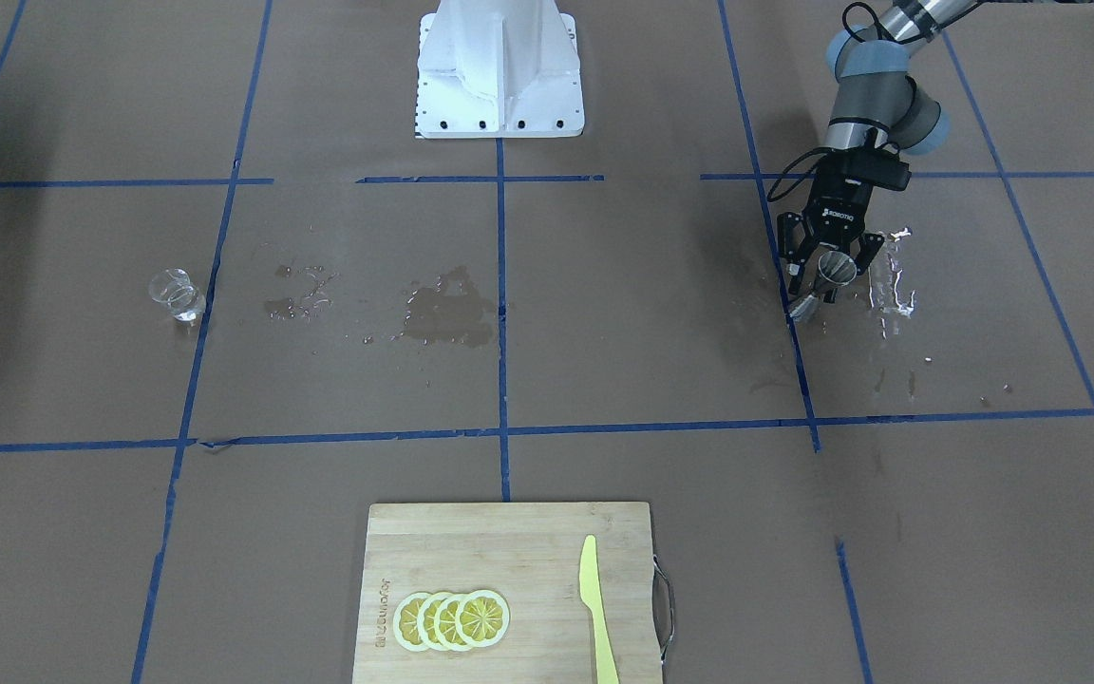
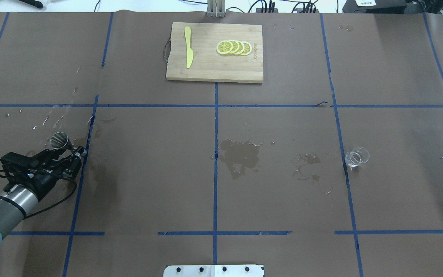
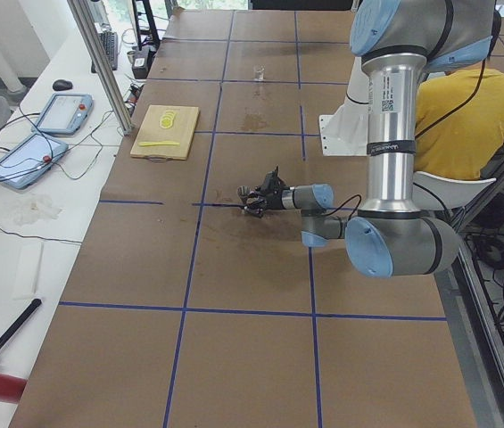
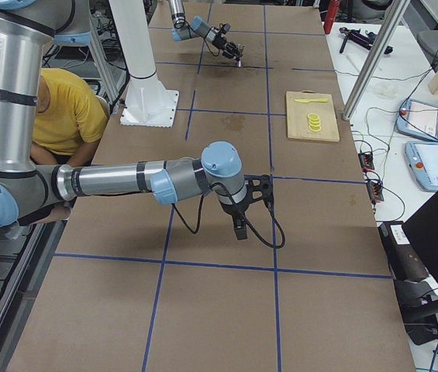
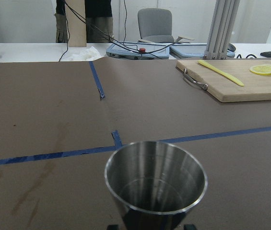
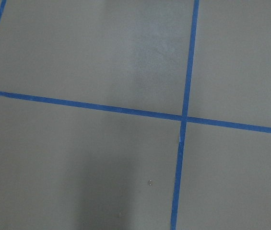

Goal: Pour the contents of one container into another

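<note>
My left gripper [image 1: 818, 290] is part open around the steel jigger [image 1: 837, 269], which stands upright with its open cone uppermost. In the overhead view the jigger [image 2: 60, 140] sticks out past the left gripper [image 2: 76, 151] at the table's left. The left wrist view looks into the jigger's [image 5: 155, 179] empty, shiny mouth. Alone on the opposite side of the table sits the clear beaker [image 1: 175, 293] [image 2: 357, 157], far from both grippers. My right gripper [image 4: 238, 209] shows only in the exterior right view, high over the paper, and it is open.
A wooden cutting board [image 2: 206, 65] at the far middle edge carries lemon slices [image 2: 233, 47] and a yellow knife [image 2: 188, 52]. Wet patches [image 2: 240, 154] darken the brown paper mid-table, with droplets near the jigger. The robot base [image 1: 499, 66] stands on the robot's side of the table.
</note>
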